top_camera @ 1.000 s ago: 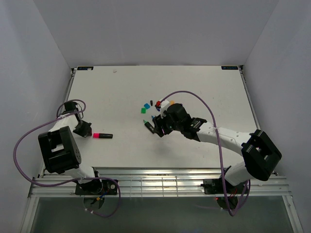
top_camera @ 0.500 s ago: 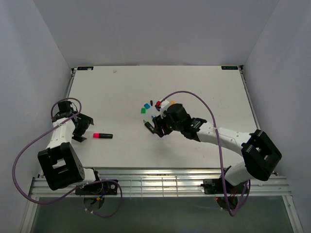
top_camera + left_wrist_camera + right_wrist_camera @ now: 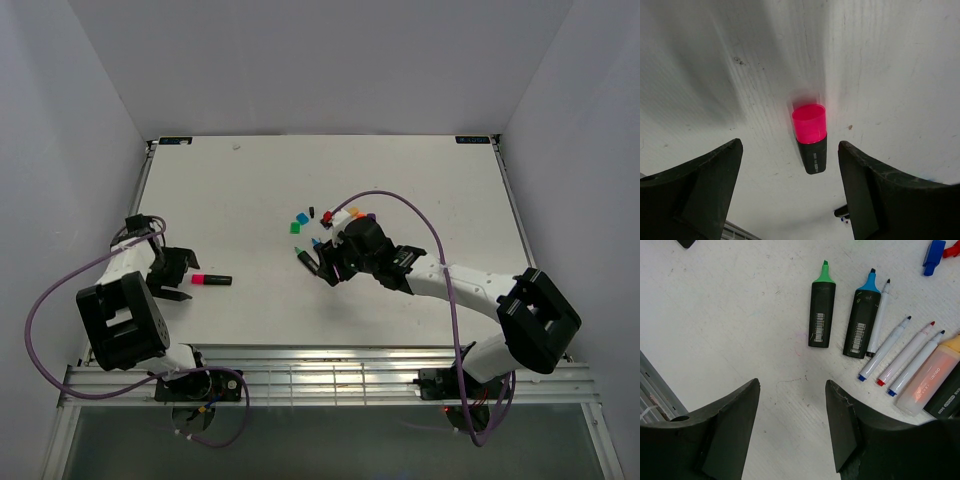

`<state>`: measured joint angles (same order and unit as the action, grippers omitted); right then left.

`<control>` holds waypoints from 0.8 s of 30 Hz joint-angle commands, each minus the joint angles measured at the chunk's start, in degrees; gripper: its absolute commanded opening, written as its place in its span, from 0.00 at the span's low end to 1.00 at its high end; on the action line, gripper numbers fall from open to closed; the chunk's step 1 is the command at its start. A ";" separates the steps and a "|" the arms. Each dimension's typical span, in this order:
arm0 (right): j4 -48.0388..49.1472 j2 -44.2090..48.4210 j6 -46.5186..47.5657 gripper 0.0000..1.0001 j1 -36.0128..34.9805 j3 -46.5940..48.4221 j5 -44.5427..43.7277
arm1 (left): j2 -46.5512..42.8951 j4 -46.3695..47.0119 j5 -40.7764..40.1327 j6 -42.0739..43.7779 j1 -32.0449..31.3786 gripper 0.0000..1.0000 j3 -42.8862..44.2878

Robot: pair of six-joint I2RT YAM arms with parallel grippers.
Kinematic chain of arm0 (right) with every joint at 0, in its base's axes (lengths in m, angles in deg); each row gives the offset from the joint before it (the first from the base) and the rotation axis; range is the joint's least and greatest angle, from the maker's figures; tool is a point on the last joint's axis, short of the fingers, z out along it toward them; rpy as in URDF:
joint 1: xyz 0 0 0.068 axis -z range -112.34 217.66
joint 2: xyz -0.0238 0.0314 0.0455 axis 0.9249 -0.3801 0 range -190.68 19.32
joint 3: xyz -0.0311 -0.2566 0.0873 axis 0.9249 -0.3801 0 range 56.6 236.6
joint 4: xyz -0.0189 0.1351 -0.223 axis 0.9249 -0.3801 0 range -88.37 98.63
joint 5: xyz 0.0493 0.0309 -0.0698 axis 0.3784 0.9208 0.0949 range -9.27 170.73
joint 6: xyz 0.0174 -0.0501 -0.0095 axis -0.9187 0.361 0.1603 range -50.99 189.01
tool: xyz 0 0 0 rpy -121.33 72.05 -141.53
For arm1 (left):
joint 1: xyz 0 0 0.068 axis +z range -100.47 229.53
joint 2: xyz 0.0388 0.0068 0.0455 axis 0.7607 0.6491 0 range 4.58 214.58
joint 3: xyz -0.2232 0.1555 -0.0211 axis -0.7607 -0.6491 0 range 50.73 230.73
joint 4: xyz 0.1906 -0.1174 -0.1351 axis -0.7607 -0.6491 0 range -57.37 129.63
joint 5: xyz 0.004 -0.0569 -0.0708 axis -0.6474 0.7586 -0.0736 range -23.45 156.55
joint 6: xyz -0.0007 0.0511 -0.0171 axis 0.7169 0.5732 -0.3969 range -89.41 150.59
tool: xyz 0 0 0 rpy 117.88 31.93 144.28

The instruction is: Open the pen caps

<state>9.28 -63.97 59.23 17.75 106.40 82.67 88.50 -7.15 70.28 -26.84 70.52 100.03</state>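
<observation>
Top external: left gripper (image 3: 182, 277) wider than before

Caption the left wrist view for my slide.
Open left gripper facing a black highlighter with its pink cap on.

Robot lab cell: white table (image 3: 420, 180) boxed by plain grey walls (image 3: 330, 60); left arm (image 3: 122, 312), right arm (image 3: 470, 287) bolted to aluminium rail (image 3: 330, 372).

Pink cap (image 3: 809, 122) on black marker barrel (image 3: 813, 158) between wide-apart jaws
</observation>
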 commanded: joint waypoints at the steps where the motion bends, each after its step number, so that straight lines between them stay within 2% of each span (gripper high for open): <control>1: 2.70 1.72 -0.41 0.61 -0.36 -0.41 0.09 | -0.51 -1.47 -0.91 -4.70 0.19 0.87 0.62; 12: 3.22 1.46 -0.41 0.61 -0.36 -0.32 0.09 | 5.81 -6.47 -6.54 -9.54 0.19 0.90 5.45; 24: 4.01 0.58 -0.33 0.61 -0.36 -0.58 -0.18 | 13.20 -5.77 -6.98 -11.21 0.01 0.91 7.92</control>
<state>10.52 -63.97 58.92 17.75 106.38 82.65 100.93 -12.90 65.64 -34.91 70.52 106.74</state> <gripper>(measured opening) 0.613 0.907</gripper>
